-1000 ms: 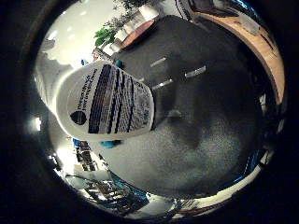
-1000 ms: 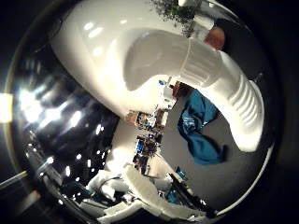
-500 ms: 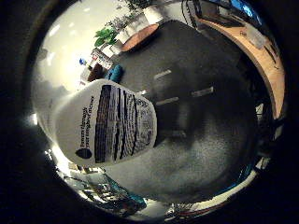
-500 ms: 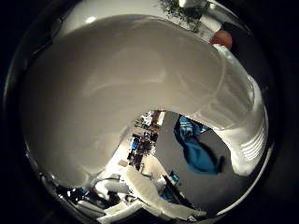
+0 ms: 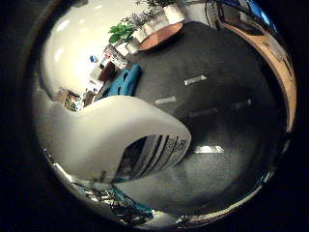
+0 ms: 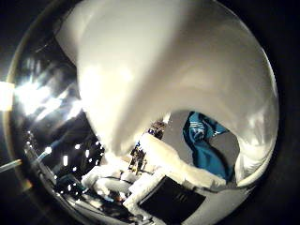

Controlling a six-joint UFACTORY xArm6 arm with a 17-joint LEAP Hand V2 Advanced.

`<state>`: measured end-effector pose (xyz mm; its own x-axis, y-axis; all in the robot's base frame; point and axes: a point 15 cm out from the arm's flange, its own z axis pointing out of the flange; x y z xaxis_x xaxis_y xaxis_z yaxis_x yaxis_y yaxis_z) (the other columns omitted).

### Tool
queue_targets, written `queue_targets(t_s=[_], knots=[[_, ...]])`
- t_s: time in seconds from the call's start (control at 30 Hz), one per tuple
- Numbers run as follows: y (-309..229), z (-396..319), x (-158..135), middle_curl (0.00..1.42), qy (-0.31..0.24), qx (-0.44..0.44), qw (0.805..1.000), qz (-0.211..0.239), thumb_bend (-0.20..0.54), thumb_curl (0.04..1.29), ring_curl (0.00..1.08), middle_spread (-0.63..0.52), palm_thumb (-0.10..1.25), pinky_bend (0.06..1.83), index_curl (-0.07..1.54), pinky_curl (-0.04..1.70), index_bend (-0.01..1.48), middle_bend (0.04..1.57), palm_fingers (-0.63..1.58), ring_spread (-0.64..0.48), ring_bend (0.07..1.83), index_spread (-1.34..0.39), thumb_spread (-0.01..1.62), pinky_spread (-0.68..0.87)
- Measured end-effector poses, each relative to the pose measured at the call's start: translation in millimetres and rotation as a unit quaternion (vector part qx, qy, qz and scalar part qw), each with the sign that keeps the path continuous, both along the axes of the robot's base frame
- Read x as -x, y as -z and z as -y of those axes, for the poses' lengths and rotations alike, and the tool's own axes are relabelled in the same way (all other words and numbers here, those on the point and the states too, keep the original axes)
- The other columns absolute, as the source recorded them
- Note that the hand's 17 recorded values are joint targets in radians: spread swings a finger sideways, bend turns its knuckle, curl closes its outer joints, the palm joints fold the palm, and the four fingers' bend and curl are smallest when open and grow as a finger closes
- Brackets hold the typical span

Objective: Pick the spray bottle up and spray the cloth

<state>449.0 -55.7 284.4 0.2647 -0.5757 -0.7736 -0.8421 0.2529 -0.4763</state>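
The white spray bottle (image 6: pixel 154 70) fills most of the thumb side view, so it is very close to my palm. In the little finger side view its labelled body hangs over the dark grey table (image 5: pixel 222 121). A crumpled teal cloth (image 6: pixel 206 150) lies on the table beyond the bottle, seen through the gap under its curved neck. White and black parts of my right hand (image 6: pixel 154 199) show at the edge of the thumb side view. How they stand around the bottle I cannot tell.
Pale tape strips (image 5: pixel 195 79) mark the table top. A wooden edge (image 5: pixel 285 82) runs along one side. Beyond the table stand green plants (image 5: pixel 120 33) and a round wooden top (image 5: pixel 161 35). Cluttered shelves (image 6: pixel 138 157) show in the background.
The bottle has grown in both views and now covers most of the thumb side view. The palm has come closer to it. Its label has swung partly out of sight.
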Motion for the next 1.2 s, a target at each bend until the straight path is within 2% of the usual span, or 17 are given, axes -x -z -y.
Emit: queue_targets(t_s=[0.17, 0.27, 0.33, 0.5, 0.77, 0.93, 1.07, 1.2], knots=[[3, -6, 3, 0.45, -0.008, -0.002, 1.000, 0.011, -0.017, 0.30, 0.40, -0.14, 0.59, 0.78, 0.25, 0.34, 0.18, 0.56, 0.96, -0.16, 0.92, -0.31, 1.09, -0.31], [0, -10, 3, 0.50, -0.008, -0.014, 1.000, 0.013, -0.015, 0.30, 0.43, -0.17, 0.62, 0.88, 0.30, 0.38, 0.23, 0.64, 1.15, -0.18, 0.94, -0.35, 1.11, -0.42], [0, -13, 5, 0.53, -0.006, -0.026, 1.000, 0.012, -0.014, 0.30, 0.44, -0.18, 0.64, 0.92, 0.36, 0.40, 0.31, 0.71, 1.23, -0.19, 0.97, -0.36, 1.12, -0.46], [1, -15, 7, 0.59, -0.002, -0.038, 0.999, 0.013, -0.014, 0.31, 0.48, -0.15, 0.69, 1.01, 0.52, 0.46, 0.62, 0.91, 1.35, -0.15, 1.10, -0.34, 1.15, -0.42], [-14, -15, 8, 0.62, 0.000, -0.063, 0.998, 0.027, -0.013, 0.32, 0.53, -0.09, 0.73, 1.19, 0.65, 0.59, 0.97, 1.13, 1.32, -0.15, 1.27, -0.21, 1.16, -0.28], [-21, -13, 10, 0.63, 0.001, -0.064, 0.997, 0.030, -0.007, 0.35, 0.55, -0.09, 0.80, 1.25, 0.66, 0.68, 1.09, 1.23, 1.26, -0.15, 1.36, -0.18, 1.16, -0.23], [-34, -22, 17, 0.62, -0.019, -0.075, 0.997, 0.031, -0.003, 0.42, 0.57, -0.09, 0.92, 1.26, 0.66, 0.77, 1.15, 1.28, 1.23, -0.15, 1.41, -0.17, 1.13, -0.19], [-41, -33, 29, 0.62, -0.037, -0.089, 0.995, 0.003, -0.012, 0.48, 0.57, -0.08, 0.99, 1.24, 0.65, 0.84, 1.17, 1.31, 1.21, -0.15, 1.42, -0.17, 1.08, -0.18]])
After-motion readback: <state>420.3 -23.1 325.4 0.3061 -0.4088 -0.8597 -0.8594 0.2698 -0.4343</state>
